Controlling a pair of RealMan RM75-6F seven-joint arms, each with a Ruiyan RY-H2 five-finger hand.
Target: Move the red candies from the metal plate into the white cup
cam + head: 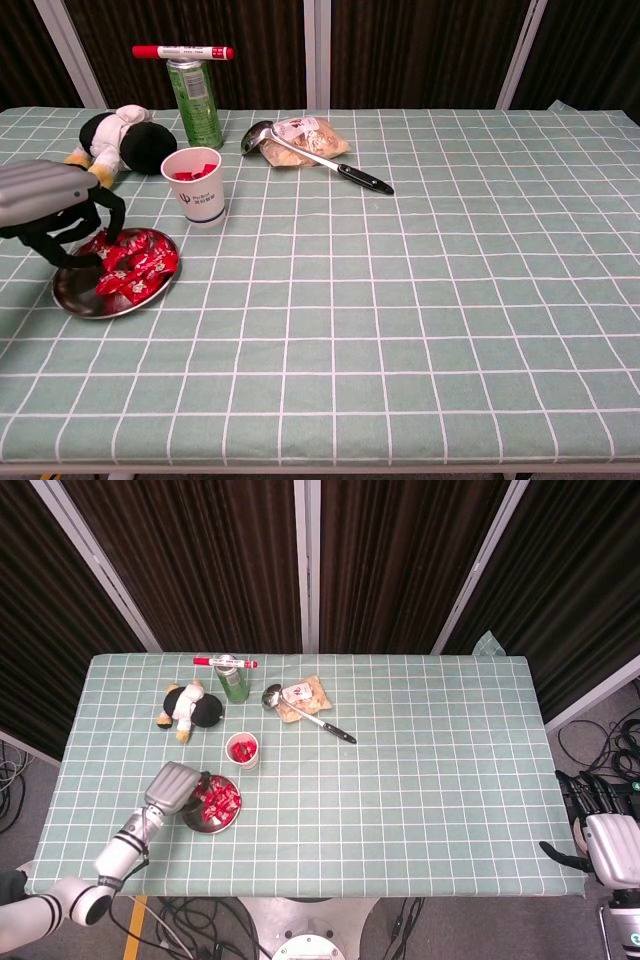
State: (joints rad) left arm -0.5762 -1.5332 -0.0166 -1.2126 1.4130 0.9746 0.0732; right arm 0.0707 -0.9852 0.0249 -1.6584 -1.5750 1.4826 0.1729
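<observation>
The metal plate [78,301] lies at the table's front left with several red wrapped candies [138,266] piled in it. Just behind it stands the white cup [196,195], with a few red candies inside. My left hand [52,205] hovers over the plate's left side, its fingers [112,220] curled down with the tips close together among the candies. Whether a candy is pinched there I cannot tell. In the head view the left hand [170,785] covers the plate's [213,827] left edge, below the cup [243,751]. My right hand [600,825] hangs off the table's right end, holding nothing.
Behind the cup are a plush toy [120,138], a green can [195,102] with a red marker [182,52] on top, and a ladle [315,160] lying across a snack packet [308,135]. The checked tablecloth [420,300] stretches to the right.
</observation>
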